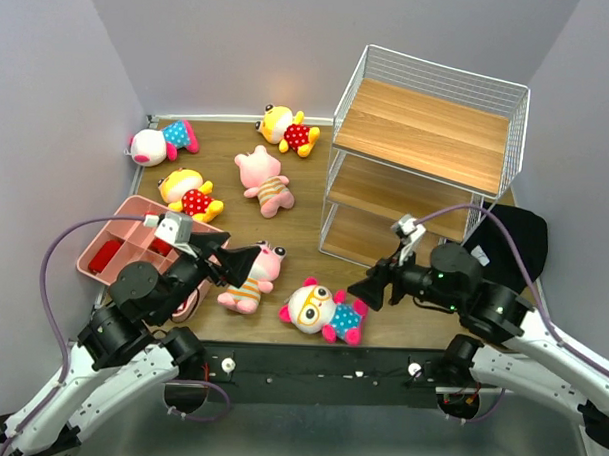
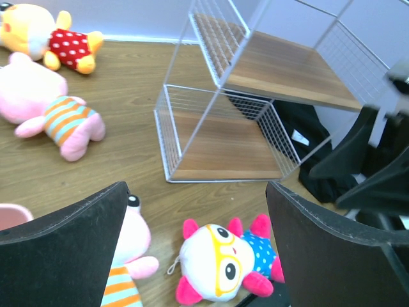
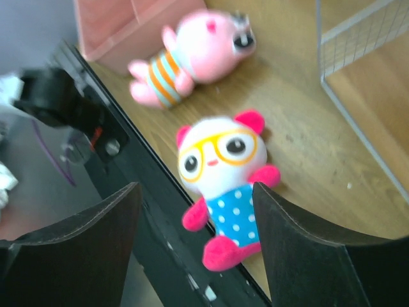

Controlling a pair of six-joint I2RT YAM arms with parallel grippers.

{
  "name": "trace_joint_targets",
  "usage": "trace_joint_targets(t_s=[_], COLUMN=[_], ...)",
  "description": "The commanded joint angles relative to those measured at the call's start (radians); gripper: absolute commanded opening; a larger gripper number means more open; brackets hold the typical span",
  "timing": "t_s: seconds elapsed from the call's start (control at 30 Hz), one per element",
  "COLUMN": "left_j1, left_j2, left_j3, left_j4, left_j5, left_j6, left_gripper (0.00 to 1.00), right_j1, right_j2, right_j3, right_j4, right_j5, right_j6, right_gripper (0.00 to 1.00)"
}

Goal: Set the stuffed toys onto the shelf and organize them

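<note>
The shelf (image 1: pixel 427 162) stands at the back right, all three boards bare; its lower tiers show in the left wrist view (image 2: pixel 223 150). A white-faced toy with yellow glasses (image 1: pixel 322 311) lies at the front edge. My open left gripper (image 1: pixel 238 261) hovers over a pink striped pig (image 1: pixel 255 276). My open right gripper (image 1: pixel 367 288) is just right of the white-faced toy. In the left wrist view the gripper (image 2: pixel 197 192) frames that toy (image 2: pixel 220 265) and the pig (image 2: pixel 131 249). In the right wrist view the gripper (image 3: pixel 195 188) is above the toy (image 3: pixel 220 160). The other toys lie at the back left.
A pink divided tray (image 1: pixel 134 237) sits at the left front. A second pig (image 1: pixel 264 180), two yellow toys (image 1: pixel 190 193) (image 1: pixel 286 128) and another white-faced toy (image 1: pixel 159 141) lie behind it. A black cloth (image 1: pixel 514 235) lies right of the shelf. A black rail (image 3: pixel 147 211) edges the table front.
</note>
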Motion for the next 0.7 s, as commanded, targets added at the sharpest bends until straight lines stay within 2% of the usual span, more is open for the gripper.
trace_joint_targets(t_s=[0.0,0.17,0.33,0.5,0.67], left_j1=[-0.003,-0.004,-0.004,-0.004,-0.003], left_j2=[-0.056,-0.107,-0.124,-0.106,-0.098], left_j3=[-0.002,-0.008,-0.016,-0.011,-0.008], left_j4=[-0.035,-0.041,-0.039,-0.054,-0.058], left_j5=[-0.109,-0.151,-0.162,-0.174,-0.165], left_j6=[-0.012,-0.006,-0.004,-0.006,-0.010], left_gripper=[0.99,0.99,0.99,0.99,0.99], right_j1=[0.063,0.145,0.175,0.175,0.175], right_j2=[0.059,0.103,0.163,0.223,0.255], right_j3=[-0.123,-0.181,-0.218,-0.200,-0.186], right_j4=[0.077,0.097,0.056,-0.041,-0.058], right_j5=[0.044,0.145,0.259,0.392,0.409], right_j6=[0.059,0.168,0.270,0.304,0.293], right_gripper=[0.75,0.72,0.70,0.72,0.74])
